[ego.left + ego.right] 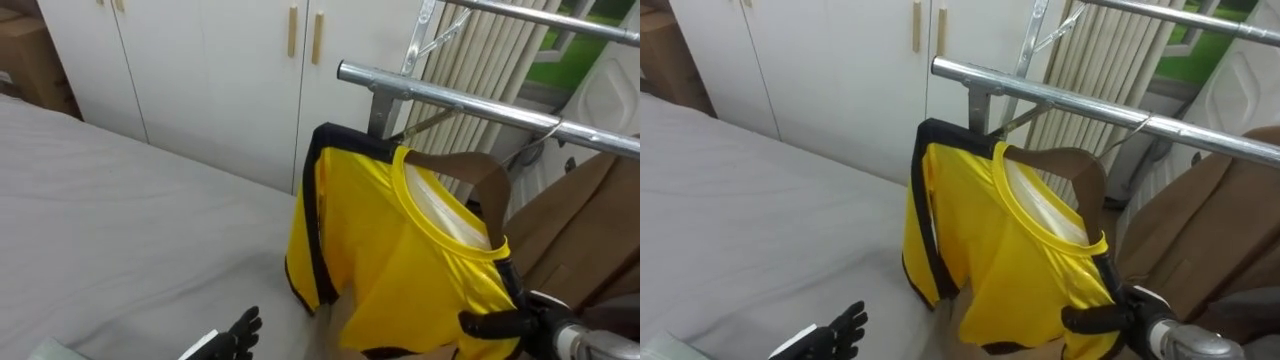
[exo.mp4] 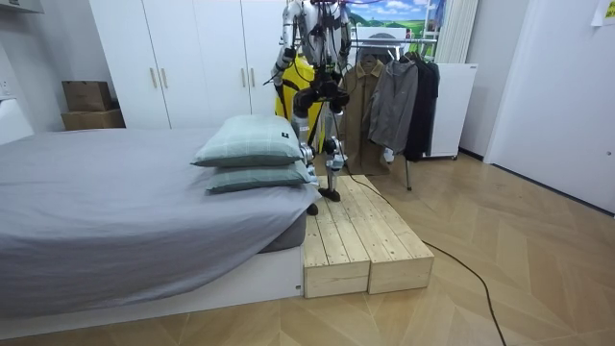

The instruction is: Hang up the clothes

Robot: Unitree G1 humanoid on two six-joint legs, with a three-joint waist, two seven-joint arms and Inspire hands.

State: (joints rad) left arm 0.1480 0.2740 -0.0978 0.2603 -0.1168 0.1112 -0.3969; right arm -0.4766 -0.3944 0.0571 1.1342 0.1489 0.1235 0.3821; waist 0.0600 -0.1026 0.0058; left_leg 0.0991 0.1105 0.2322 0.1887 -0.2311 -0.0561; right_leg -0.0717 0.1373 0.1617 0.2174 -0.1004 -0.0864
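One yellow shirt (image 1: 400, 260) with black trim hangs on one brown hanger (image 1: 487, 172) from the nearer of two metal rails (image 1: 470, 100). The right hand (image 1: 495, 323) is at its shoulder, its dark fingers seemingly pinching the cloth. The left hand (image 1: 235, 333) hovers loosely open over one grey bed (image 1: 120, 220). Beyond its fingertips stand white wardrobes (image 1: 220, 60).

We see a bright, evenly lit room with soft light and no hard beam. The metal rail (image 1: 450, 97) carries a pale streak of glare along its top. The yellow shirt (image 1: 380, 250) is fully lit, its folds faintly shaded. Shadows on the bed (image 1: 120, 220) are gentle, darker under the pillows (image 2: 252, 154) and beside the wooden platform (image 2: 360, 240). The floor (image 2: 538, 231) has a mild sheen.
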